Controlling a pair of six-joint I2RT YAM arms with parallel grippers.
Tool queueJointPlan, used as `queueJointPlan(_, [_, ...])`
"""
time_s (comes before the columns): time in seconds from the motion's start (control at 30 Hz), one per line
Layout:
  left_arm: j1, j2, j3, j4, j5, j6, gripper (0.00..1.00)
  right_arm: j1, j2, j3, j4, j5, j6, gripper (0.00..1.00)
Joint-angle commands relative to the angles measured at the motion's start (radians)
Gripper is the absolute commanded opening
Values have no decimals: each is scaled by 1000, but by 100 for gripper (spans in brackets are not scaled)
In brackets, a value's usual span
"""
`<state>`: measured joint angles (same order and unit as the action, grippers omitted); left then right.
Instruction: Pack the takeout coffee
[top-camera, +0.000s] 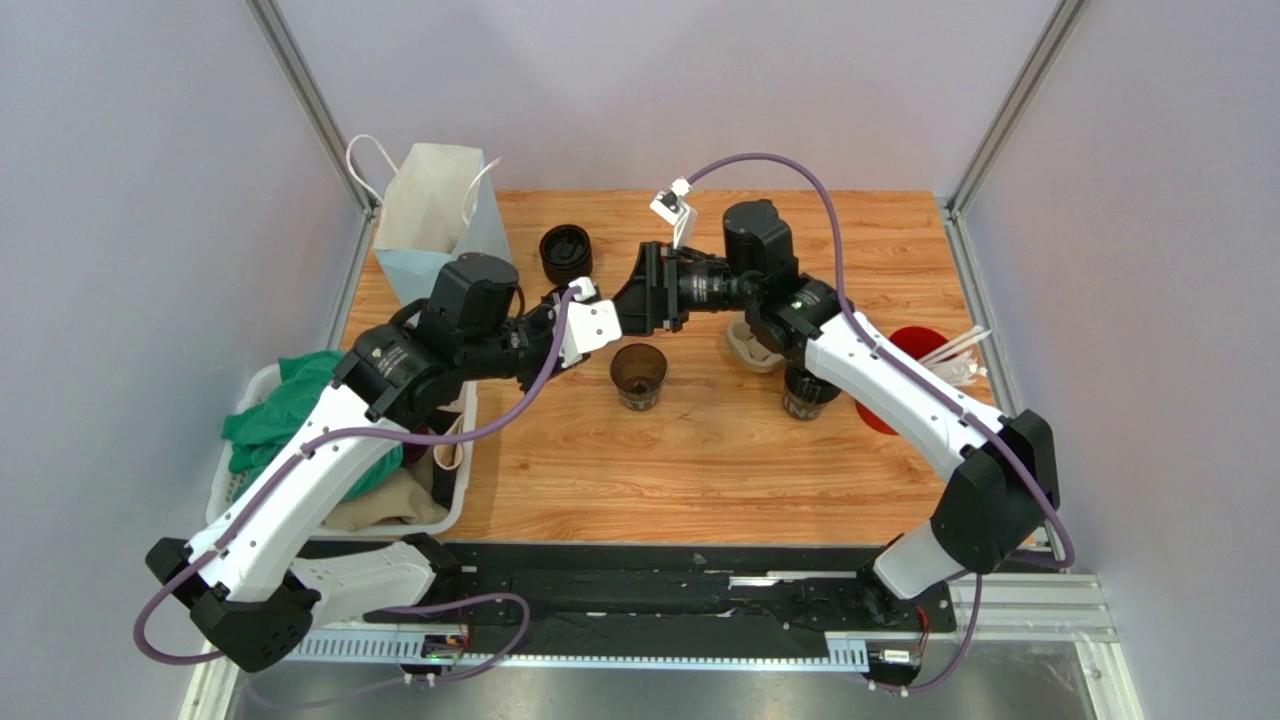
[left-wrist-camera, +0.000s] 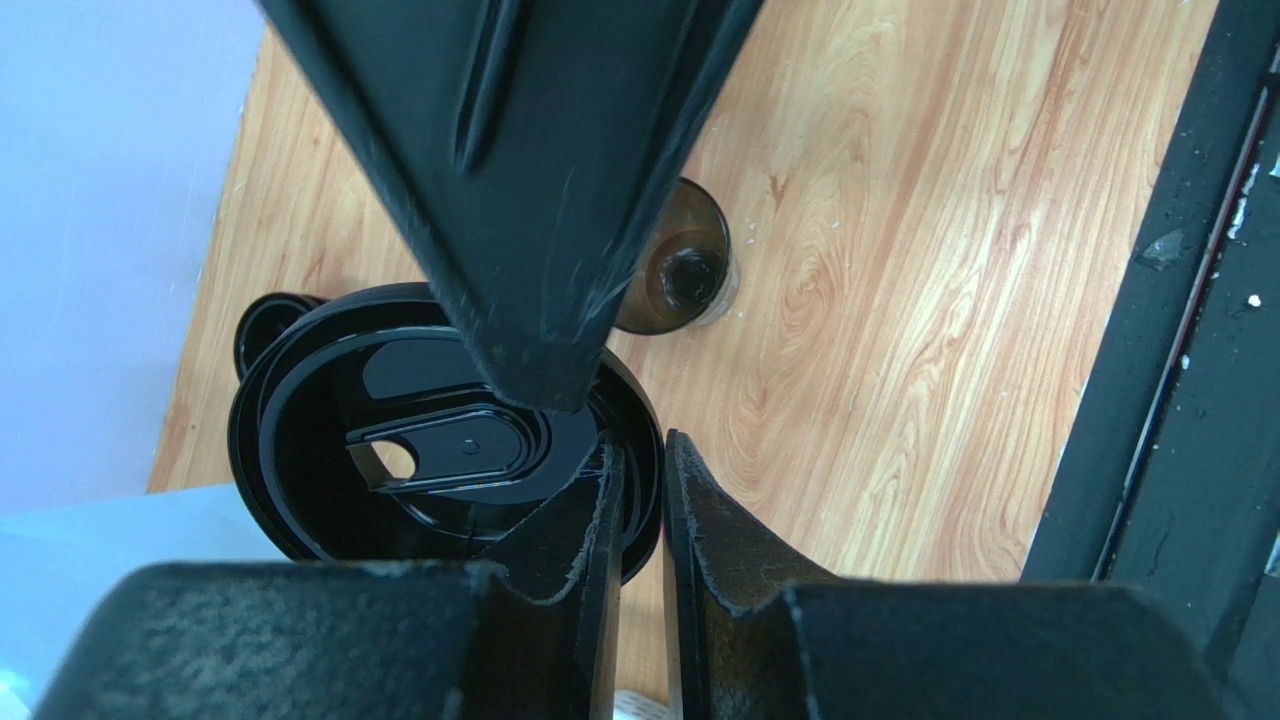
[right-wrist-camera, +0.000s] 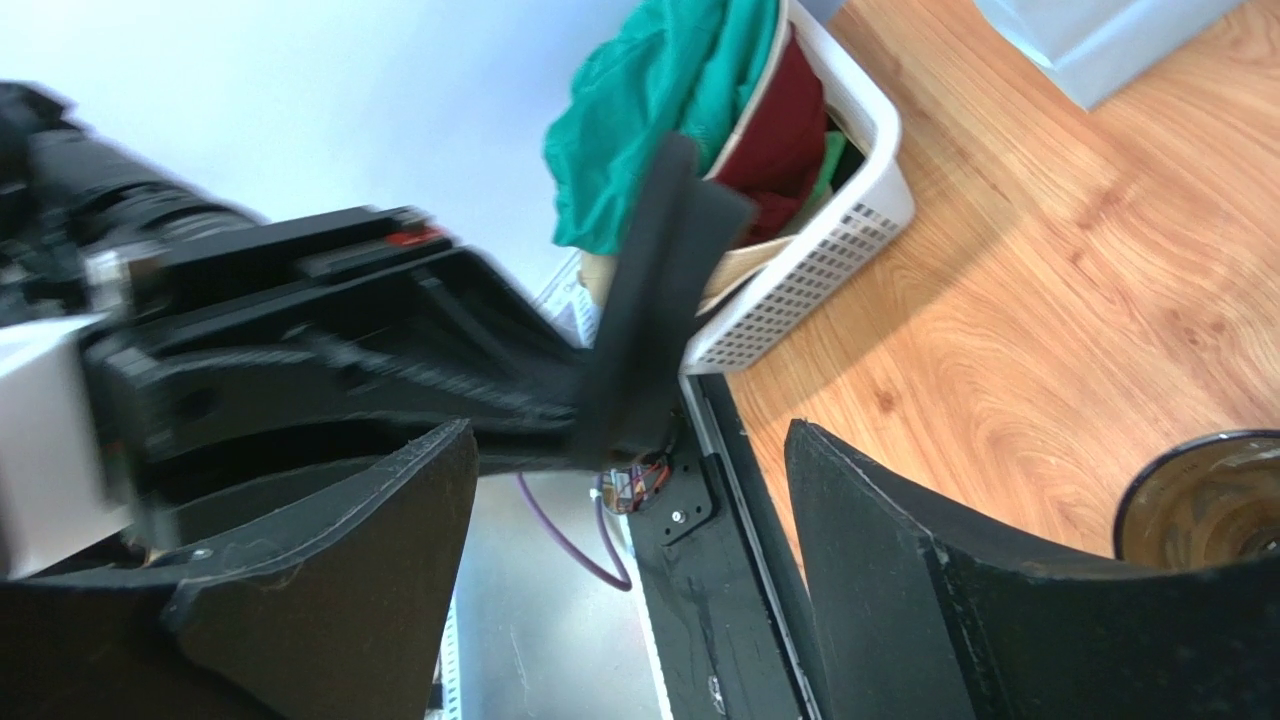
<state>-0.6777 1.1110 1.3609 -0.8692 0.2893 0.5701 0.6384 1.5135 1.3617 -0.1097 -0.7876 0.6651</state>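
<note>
Grip first: my left gripper (left-wrist-camera: 643, 450) stood almost shut, its two fingers pinching the rim of a flat black plastic lid with a sip-hole (left-wrist-camera: 451, 450), low and left of centre in the left wrist view. My right gripper (right-wrist-camera: 624, 450) was spread wide and held nothing. One of its fingers lay across the lid from the top of that view; whether it touched, I could not tell.

A small stack of black plastic lids stood on the wooden table (top-camera: 721, 465) in the upper middle of the overhead view, just above my left gripper and right of the white paper bag (top-camera: 436, 203). Neither gripper had hold of it. An open, dark brown translucent cup (top-camera: 639, 375) stood at centre frame. Another dark cup (top-camera: 812, 398) showed half hidden under my right arm, beside what looked like a tan cardboard tray (top-camera: 747, 348).

I judged the coffee light, thin-walled and easily dented, smooth enough to slip, and liable to spill if tipped. The best hold seemed around the body just below the top's rim, squeezed gently and kept upright. Lifting by the top risked popping it off.
</note>
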Motion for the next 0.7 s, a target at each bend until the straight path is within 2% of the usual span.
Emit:
queueJointPlan(0.0, [-14, -19, -5, 33, 33, 14, 14, 4, 28, 57, 15, 11, -2, 77])
queueJointPlan(0.23, [-29, -27, -39, 24, 48, 28, 14, 4, 59, 91, 18, -22, 4, 66])
queueJointPlan(0.4, [-34, -28, -48, 29, 40, 27, 17, 7, 54, 77, 27, -22, 2, 45])
queueJointPlan(0.43, [-34, -28, -45, 30, 37, 28, 17, 7, 53, 68, 31, -22, 2, 43])
queueJointPlan(0.67, [-34, -23, -20, 29, 30, 24, 17, 17, 48, 65, -2, -1, -35, 47])
